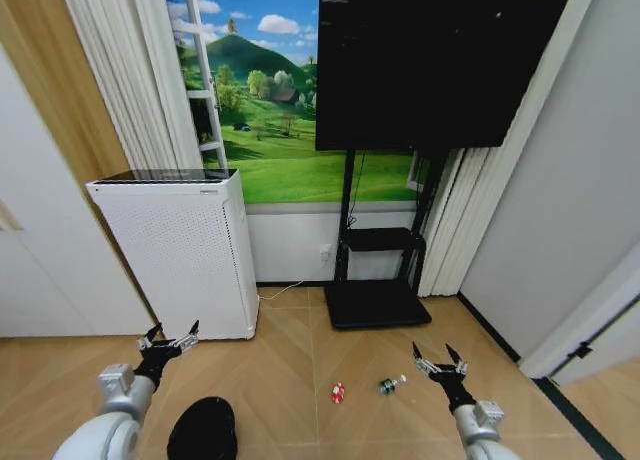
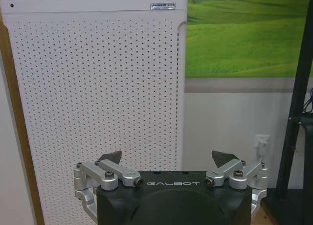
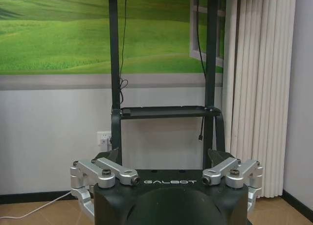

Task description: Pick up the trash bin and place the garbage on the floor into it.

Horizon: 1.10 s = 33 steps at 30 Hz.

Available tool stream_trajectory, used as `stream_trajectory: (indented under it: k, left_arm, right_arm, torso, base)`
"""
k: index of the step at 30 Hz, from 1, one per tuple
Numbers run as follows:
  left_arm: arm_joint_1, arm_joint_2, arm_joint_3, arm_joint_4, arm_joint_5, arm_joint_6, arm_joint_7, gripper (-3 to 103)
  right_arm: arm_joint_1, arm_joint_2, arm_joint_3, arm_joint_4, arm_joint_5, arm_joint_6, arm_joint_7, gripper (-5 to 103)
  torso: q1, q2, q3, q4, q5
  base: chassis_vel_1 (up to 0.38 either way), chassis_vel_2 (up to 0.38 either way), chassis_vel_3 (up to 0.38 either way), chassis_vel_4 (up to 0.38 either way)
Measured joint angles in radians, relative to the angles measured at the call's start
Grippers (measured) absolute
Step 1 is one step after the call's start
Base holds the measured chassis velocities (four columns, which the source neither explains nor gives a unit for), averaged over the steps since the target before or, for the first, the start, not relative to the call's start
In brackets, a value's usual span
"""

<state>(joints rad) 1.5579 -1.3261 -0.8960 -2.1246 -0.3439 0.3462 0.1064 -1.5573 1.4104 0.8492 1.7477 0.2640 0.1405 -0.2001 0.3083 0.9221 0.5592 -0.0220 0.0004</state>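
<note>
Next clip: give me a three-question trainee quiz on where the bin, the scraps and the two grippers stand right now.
1. True or false: the trash bin stands on the floor near the left gripper.
2. Multiple choice: the scraps on the floor, one red-and-white scrap and one green-and-white scrap, lie
A) inside the bin
B) between the two arms
C) on the white perforated appliance
3. Fill in: the right gripper is ____ and holds nothing.

Key:
1. True
2. B
3. open
</note>
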Motion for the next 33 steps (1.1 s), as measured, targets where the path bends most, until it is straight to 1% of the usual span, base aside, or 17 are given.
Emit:
stream_trajectory:
  k: [2,3,5,6,7,9,14,17,18,20,27,32,33]
  left_arm:
    - [-0.002,-0.002,0.0,0.007,0.006,-0.009,-0.001,100]
    - [-0.002,-0.004,0.0,0.014,0.008,-0.014,0.0,100]
    - [0.0,-0.004,-0.001,0.017,0.009,-0.016,0.0,100]
    - [0.002,-0.004,-0.004,0.02,0.008,-0.018,0.0,100]
    - [0.002,-0.004,-0.004,0.02,0.008,-0.018,0.0,100]
    - [0.005,-0.004,-0.01,0.025,0.005,-0.021,0.0,100]
    - [0.008,-0.002,-0.018,0.025,-0.003,-0.023,0.0,100]
    - [0.012,-0.002,-0.023,0.027,-0.012,-0.028,0.003,100]
    - [0.012,-0.002,-0.023,0.027,-0.012,-0.028,0.003,100]
    - [0.008,-0.005,-0.023,0.036,-0.013,-0.037,0.004,100]
    - [0.004,-0.015,-0.023,0.043,-0.023,-0.039,0.007,100]
    - [-0.008,-0.03,-0.029,0.069,-0.016,-0.05,0.007,100]
    - [-0.008,-0.03,-0.029,0.069,-0.016,-0.05,0.007,100]
  right_arm:
    - [-0.003,0.002,0.0,0.0,0.0,0.0,0.002,100]
    - [-0.006,0.004,0.0,0.0,0.0,0.0,0.003,100]
    - [-0.007,0.006,0.0,0.0,0.0,-0.001,0.003,100]
    - [-0.007,0.009,-0.001,0.003,0.0,-0.003,0.003,100]
    - [-0.007,0.009,-0.001,0.003,0.0,-0.003,0.003,100]
    - [-0.008,0.019,-0.004,0.01,-0.006,-0.01,0.002,100]
    - [-0.011,0.029,-0.01,0.02,-0.016,-0.02,0.001,100]
    - [-0.015,0.04,-0.016,0.031,-0.023,-0.026,-0.009,100]
    - [-0.015,0.04,-0.016,0.031,-0.023,-0.026,-0.009,100]
    - [-0.016,0.044,-0.015,0.035,-0.023,-0.027,-0.014,100]
    - [-0.018,0.043,-0.013,0.038,-0.017,-0.026,-0.016,100]
    - [-0.002,0.044,-0.016,0.008,-0.014,-0.016,-0.016,100]
    - [-0.002,0.044,-0.016,0.008,-0.014,-0.016,-0.016,100]
  torso:
    - [-0.003,-0.006,-0.004,-0.0005,0.0005]
    - [-0.007,-0.012,-0.007,-0.0007,-0.0012]
    - [-0.01,-0.019,-0.011,-0.0005,-0.0012]
    - [-0.014,-0.027,-0.016,-0.0004,0.0003]
    - [-0.014,-0.027,-0.016,-0.0004,0.0003]
    - [-0.021,-0.042,-0.025,-0.0003,-0.0008]
    - [-0.029,-0.06,-0.035,-0.0002,-0.0003]
    - [-0.039,-0.085,-0.048,-0.0002,-0.0003]
    - [-0.039,-0.085,-0.048,-0.0002,-0.0003]
    - [-0.045,-0.1,-0.057,-0.0002,-0.0004]
    - [-0.058,-0.128,-0.072,-0.0003,-0.0004]
    - [-0.069,-0.156,-0.088,-0.0002,-0.0004]
    - [-0.069,-0.156,-0.088,-0.0002,-0.0004]
  base:
    - [-0.025,0.079,0.029,0.018]
    - [0.0,0.0,0.0,0.0]
    - [0.009,-0.027,-0.039,0.001]
    - [0.068,-0.054,-0.091,0.023]
    - [0.068,-0.054,-0.091,0.023]
    - [0.075,-0.089,-0.08,0.048]
    - [0.029,-0.027,-0.029,0.037]
    - [0.0,0.0,0.0,0.0]
    - [0.0,0.0,0.0,0.0]
    - [0.0,0.0,0.0,0.0]
    - [0.0,0.0,0.0,0.0]
    - [0.0,0.0,0.0,0.0]
    - [0.0,0.0,0.0,0.0]
